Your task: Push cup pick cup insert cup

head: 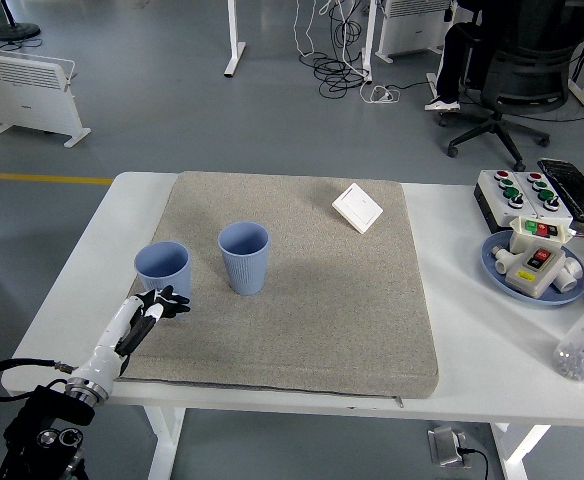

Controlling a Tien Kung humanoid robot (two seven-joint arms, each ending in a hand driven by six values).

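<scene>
1. The left hand (160, 302), fingers loosely curled and gripping nothing, sits just below the left cup (163, 270).
2. A push that lands high could tip that cup instead of sliding it.
3. The right cup (244, 257) stands near; a hard shove could knock it over.

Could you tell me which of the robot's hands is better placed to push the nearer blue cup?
The left hand: it sits right beside the left blue cup on the grey mat. The right arm is out of view.
</scene>
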